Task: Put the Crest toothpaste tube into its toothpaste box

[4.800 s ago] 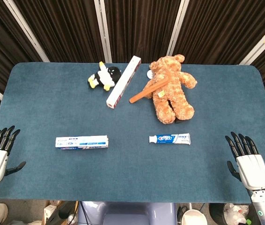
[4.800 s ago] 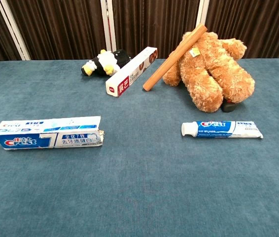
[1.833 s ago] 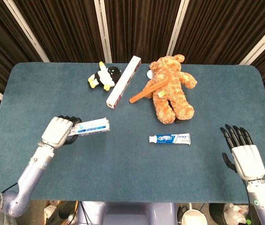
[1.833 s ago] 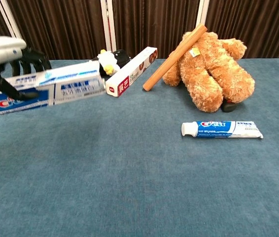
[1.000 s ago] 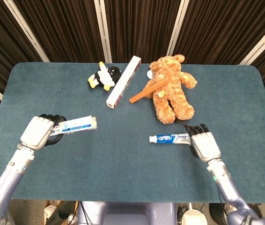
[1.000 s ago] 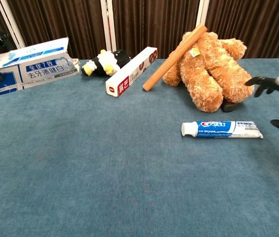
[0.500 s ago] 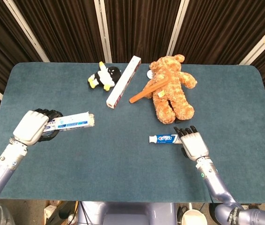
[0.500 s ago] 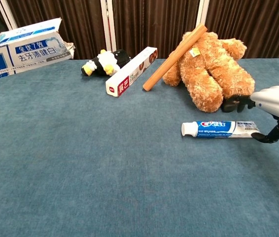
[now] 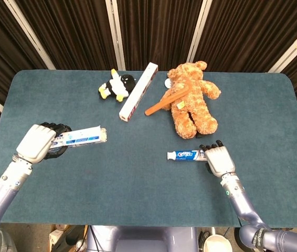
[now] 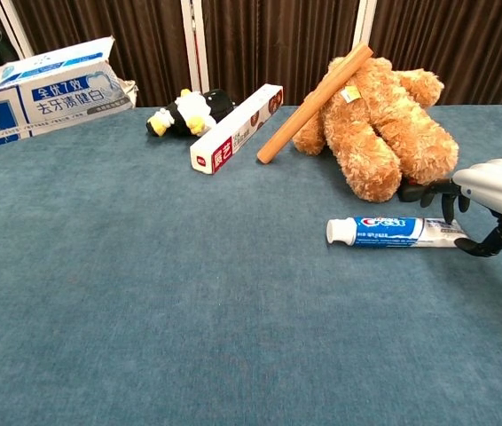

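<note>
While left hand (image 9: 37, 143) holds the Crest box (image 9: 84, 137) up, right hand (image 9: 219, 159) curls over the Crest toothpaste tube (image 9: 186, 155), not yet gripping, so pinching comes next.

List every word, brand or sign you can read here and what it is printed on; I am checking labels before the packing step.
"Crest": on the toothpaste tube lying on the table; its smaller print is too small to read.
"全优7效" and "去牙渍健白": on the toothpaste box held by the left hand; its small print is too blurred to read.
"展艺": on the end of the long white box beside the penguin toy; the rest is unreadable.
The teddy bear has a yellow tag, illegible.
</note>
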Available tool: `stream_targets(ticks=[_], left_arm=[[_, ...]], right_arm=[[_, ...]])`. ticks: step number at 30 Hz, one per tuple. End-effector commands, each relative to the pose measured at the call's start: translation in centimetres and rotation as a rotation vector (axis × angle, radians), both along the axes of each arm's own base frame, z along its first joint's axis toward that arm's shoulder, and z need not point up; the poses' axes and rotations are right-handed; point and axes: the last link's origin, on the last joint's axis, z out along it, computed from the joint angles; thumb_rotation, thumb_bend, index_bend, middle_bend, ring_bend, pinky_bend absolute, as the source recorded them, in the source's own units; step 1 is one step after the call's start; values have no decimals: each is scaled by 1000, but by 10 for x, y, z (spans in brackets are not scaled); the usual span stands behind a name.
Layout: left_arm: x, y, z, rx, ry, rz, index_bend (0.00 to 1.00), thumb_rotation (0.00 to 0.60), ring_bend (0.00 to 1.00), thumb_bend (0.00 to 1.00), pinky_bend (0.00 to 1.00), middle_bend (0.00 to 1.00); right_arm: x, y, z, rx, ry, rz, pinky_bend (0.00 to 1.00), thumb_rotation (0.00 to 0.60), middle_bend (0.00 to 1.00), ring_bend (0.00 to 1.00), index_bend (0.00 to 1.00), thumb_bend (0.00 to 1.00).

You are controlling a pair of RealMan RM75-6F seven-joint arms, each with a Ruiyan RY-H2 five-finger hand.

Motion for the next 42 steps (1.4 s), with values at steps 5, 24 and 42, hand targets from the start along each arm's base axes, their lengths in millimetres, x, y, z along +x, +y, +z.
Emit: stream_targets(ticks=[5, 24, 42], left_arm=[[-1, 1, 0, 2, -10, 5, 369, 600, 446, 426, 456, 490], [-4, 3, 1, 1, -23, 17, 369, 600, 446, 426, 456, 490], [-4, 2, 0, -3, -18, 19, 368, 600, 446, 426, 456, 490]], right_arm=[[0, -1, -7, 6, -8, 18, 188, 600, 389, 289, 208, 404], [18, 1, -11, -4, -45, 98, 188, 600, 340, 244, 148, 404], [1, -3, -27, 11, -18, 63, 200, 600, 327, 257, 184, 405]])
